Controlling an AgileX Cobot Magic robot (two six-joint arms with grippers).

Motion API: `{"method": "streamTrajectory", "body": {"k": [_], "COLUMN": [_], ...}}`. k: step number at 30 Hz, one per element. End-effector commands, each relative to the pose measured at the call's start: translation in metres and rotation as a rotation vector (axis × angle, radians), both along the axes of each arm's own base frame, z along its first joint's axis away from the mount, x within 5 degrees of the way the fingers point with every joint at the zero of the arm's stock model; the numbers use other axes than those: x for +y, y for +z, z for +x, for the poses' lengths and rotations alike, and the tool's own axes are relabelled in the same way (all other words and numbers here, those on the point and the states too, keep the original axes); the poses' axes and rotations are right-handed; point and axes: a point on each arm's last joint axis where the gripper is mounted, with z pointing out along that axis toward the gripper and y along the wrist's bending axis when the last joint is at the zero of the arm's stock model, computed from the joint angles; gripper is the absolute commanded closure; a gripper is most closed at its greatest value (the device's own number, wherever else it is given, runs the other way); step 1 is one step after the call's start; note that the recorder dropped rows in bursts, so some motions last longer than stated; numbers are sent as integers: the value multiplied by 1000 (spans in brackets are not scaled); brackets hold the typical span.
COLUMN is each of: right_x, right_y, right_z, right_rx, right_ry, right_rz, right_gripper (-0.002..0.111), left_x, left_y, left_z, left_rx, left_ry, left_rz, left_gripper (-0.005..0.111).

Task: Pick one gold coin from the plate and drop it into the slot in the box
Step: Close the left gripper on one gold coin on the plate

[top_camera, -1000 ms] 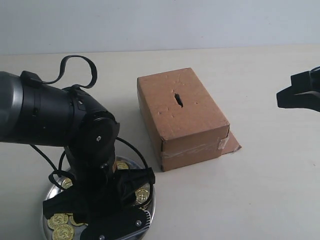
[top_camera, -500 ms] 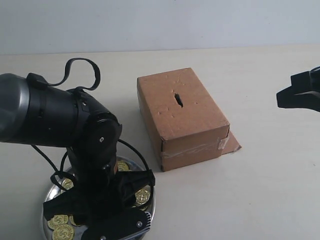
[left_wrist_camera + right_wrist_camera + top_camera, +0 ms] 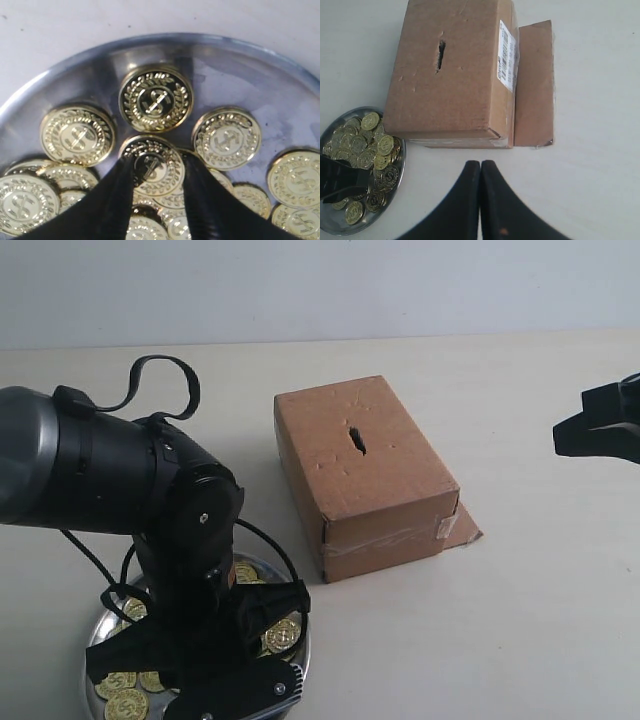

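The silver plate (image 3: 302,658) with several gold coins sits at the front left. My left gripper (image 3: 156,159) reaches down into it, its two black fingers pressed against opposite edges of one gold coin (image 3: 155,171) on top of the pile. In the exterior view the arm's wrist hides that gripper (image 3: 195,665). The brown cardboard box (image 3: 370,475) stands right of the plate, its dark slot (image 3: 356,440) facing up. My right gripper (image 3: 480,163) is shut on nothing, hanging above the table to the right of the box (image 3: 450,75).
A cardboard flap (image 3: 462,528) sticks out at the box's taped end. The plate (image 3: 400,165) lies close to a box corner. The right arm (image 3: 600,425) hangs at the right edge. Pale tabletop surrounds everything.
The left arm's body has shifted slightly down and right over the plate; in the last half second it has hardly moved. The right arm has stayed put.
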Motion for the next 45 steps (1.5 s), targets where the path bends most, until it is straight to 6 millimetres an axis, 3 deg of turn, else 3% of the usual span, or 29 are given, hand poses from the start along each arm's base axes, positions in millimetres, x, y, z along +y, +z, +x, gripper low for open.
{"method": "streamTrajectory", "body": {"k": [1, 5, 11, 20, 31, 37, 45], "right_x": [-1, -1, -1, -1, -1, -1, -1], "right_y": [1, 1, 1, 1, 1, 1, 1], "right_z": [1, 1, 1, 1, 1, 1, 1], "right_rx": [-7, -7, -7, -7, -7, -7, -7], "right_ry": [-3, -3, -3, -3, -3, -3, -3], "right_rz": [4, 4, 4, 4, 4, 4, 4], "right_gripper": [108, 108, 108, 108, 108, 108, 108], "left_x": [-1, -2, -2, -1, 0, 0, -1], "left_y": [-3, -4, -3, -3, 6, 5, 1], "left_z": [-3, -3, -3, -4, -5, -5, -4], "left_rx": [15, 14, 18, 32, 22, 21, 18], "left_ry": [6, 7, 12, 11, 19, 19, 20], "left_rz": [6, 4, 1, 16, 3, 2, 0], "left_gripper": [74, 72, 49, 70, 69, 48, 53]}}
